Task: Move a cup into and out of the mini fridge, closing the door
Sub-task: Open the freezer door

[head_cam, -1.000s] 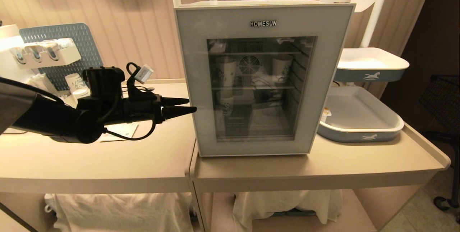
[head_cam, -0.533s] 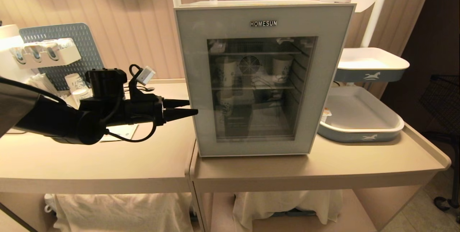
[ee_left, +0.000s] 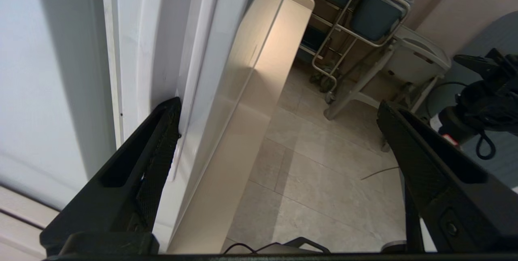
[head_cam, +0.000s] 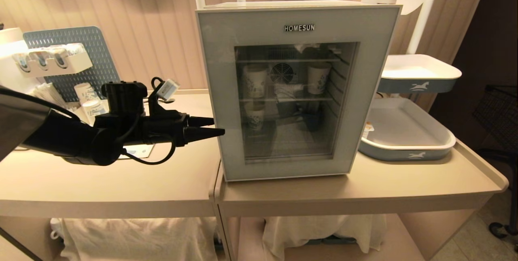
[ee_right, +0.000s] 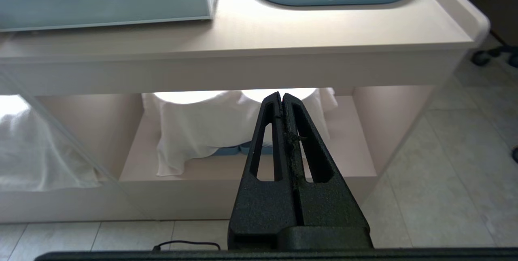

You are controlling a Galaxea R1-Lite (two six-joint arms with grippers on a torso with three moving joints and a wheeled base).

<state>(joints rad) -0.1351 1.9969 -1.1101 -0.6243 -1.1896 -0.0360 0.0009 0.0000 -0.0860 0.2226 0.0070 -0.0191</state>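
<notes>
Right gripper (ee_right: 282, 103) parked low in front of the beige wooden surface (head_cam: 121, 188), fingers pressed together, holding nothing. Left gripper (head_cam: 218, 127) is the working one: black fingers spread wide and empty, levelled sideways at the left edge of the pale grey-blue framed glass door (head_cam: 293, 91) of the boxy white mini fridge (head_cam: 283, 4). Wrist view shows one finger (ee_left: 162, 131) tucked against the door's side edge at the seam with the white cabinet, the other finger well out in free air. Door looks cracked open slightly on that side, cannot tell how far. Judged step: hooking the door edge to swing it open. To do it well: keep the inner finger tip behind the door lip, not on the cabinet wall, pull in an arc following the hinge on the far side, slow enough that the light fridge doesn't slide on the surface; don't close the fingers, the frame is too thick to pinch. Through the glass: tall white paper cups with blue print (head_cam: 255, 81) on the wire shelves. The small squat white foil-lidded cup (head_cam: 367, 128) appears to sit at the near-left corner of the lower blue-and-white tray (head_cam: 408, 153) right of the fridge, mostly hidden, so not certain. Blue pegboard (head_cam: 81, 38) at the back left.
</notes>
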